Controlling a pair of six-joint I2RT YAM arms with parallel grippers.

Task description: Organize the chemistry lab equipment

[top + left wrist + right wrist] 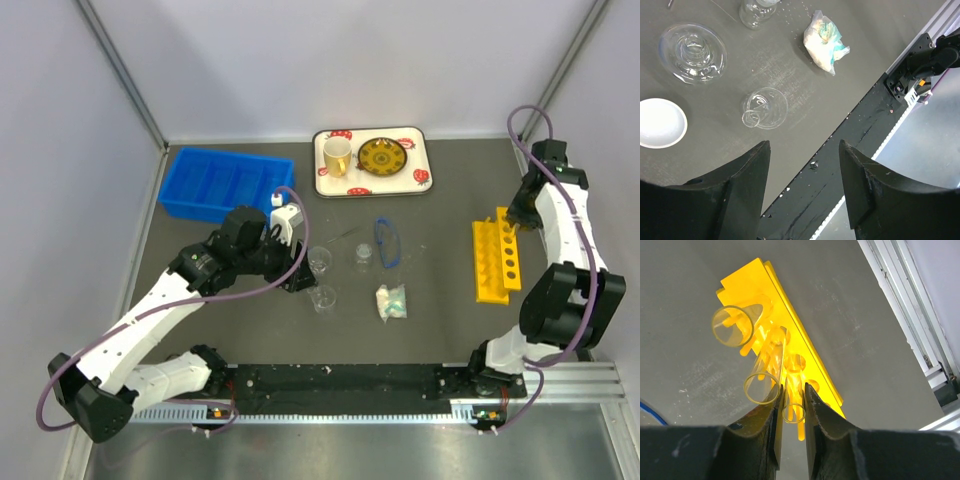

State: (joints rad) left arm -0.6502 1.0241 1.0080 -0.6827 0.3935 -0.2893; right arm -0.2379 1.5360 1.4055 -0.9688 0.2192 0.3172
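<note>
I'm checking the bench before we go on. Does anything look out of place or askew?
A yellow mug and patterned plate sit on a tray at the far edge: tableware among lab gear. In the rack, two tubes seem to lean at different angles; the right gripper holds a third tube.

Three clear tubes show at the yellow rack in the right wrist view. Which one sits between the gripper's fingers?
The narrowest tube, nearest the camera: the right gripper is shut on it. The two wider tubes stand free, up and left of it.
</note>
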